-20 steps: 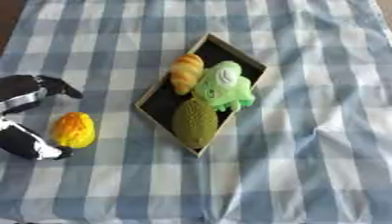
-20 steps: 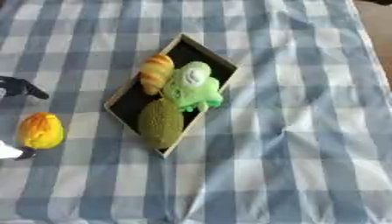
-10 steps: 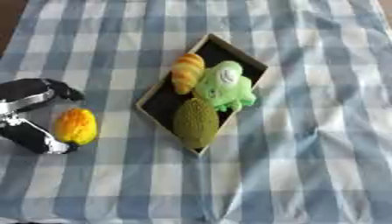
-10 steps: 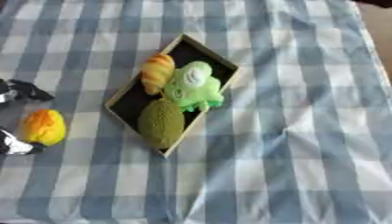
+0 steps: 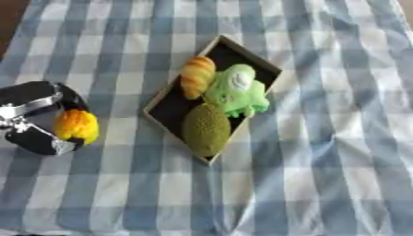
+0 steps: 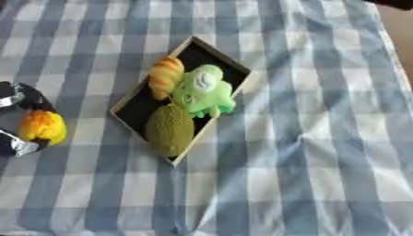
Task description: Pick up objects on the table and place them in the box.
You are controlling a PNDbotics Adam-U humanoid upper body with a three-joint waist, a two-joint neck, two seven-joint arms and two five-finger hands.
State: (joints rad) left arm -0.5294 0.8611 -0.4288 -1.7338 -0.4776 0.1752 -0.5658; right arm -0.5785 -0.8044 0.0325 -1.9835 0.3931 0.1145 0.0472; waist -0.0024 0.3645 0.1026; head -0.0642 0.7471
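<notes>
A shallow black box [image 5: 244, 55] with a pale rim lies askew in the middle of the checked cloth. Inside it are an orange-yellow bread-like toy [image 5: 197, 76], a green plush toy [image 5: 236, 91] and a dark green bumpy fruit [image 5: 205, 130]. At the left edge my left hand [image 5: 32, 115] has its black fingers and thumb curled round an orange-yellow fruit [image 5: 77, 126], to the left of the box. My right hand shows in neither view.
The blue and white checked cloth [image 5: 322, 175] covers the whole table. It is wrinkled to the right of the box [image 6: 303, 136]. A brown strip of the table's edge shows at the far upper left [image 5: 9, 18].
My left hand has come down round the orange-yellow fruit. The things in the box have not moved.
</notes>
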